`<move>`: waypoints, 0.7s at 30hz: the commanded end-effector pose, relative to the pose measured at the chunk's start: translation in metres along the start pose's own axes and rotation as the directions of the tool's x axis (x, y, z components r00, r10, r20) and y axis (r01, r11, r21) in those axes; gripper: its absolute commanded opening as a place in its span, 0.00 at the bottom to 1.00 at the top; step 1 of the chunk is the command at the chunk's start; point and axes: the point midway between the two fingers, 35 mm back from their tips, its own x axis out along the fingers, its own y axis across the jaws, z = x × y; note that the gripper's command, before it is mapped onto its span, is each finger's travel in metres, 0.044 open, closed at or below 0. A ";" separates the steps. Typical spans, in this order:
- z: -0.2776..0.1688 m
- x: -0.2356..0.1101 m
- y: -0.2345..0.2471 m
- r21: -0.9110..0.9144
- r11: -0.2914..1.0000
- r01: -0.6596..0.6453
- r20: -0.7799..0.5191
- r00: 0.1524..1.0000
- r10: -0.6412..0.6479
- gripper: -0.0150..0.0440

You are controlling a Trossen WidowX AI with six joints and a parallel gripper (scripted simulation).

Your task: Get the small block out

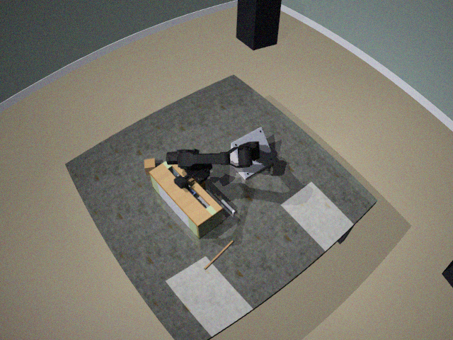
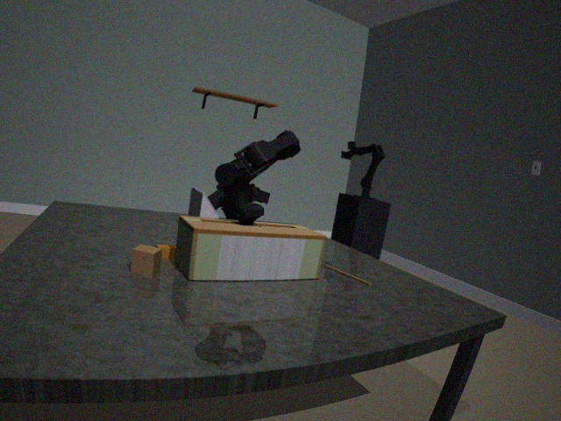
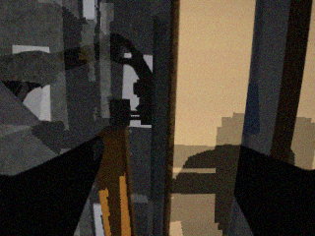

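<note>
The long wooden-topped box stands on the table with a narrow slot along its top. A small blue block shows inside through the slot, partly shadowed; it is not visible in the exterior view. My gripper is open and empty, low at the box top. In the wrist view its fingers stand on either side of the top's rear strip, the right one by the slot just short of the block. Fingertip depth is hard to tell.
A wooden cube stands off one box end. An orange piece and a whitish bar lie behind the box. A thin stick lies off the other end. Two pale sheets lie farther away.
</note>
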 end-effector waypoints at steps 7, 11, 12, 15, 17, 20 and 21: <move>0.019 0.005 0.000 0.002 1.000 0.000 0.005 1.000 0.000 0.93; 0.026 0.006 0.000 0.002 1.000 0.000 0.006 1.000 0.000 0.93; 0.028 0.007 0.000 0.002 1.000 0.000 0.006 1.000 0.000 0.93; 0.033 0.008 0.000 0.002 1.000 0.000 0.006 1.000 0.000 0.93; 0.036 0.008 0.000 0.002 1.000 0.000 0.006 1.000 0.000 0.93; 0.042 0.010 0.000 0.003 1.000 0.000 0.006 1.000 0.000 0.93; 0.043 0.010 0.000 0.003 1.000 0.000 0.007 1.000 0.000 0.93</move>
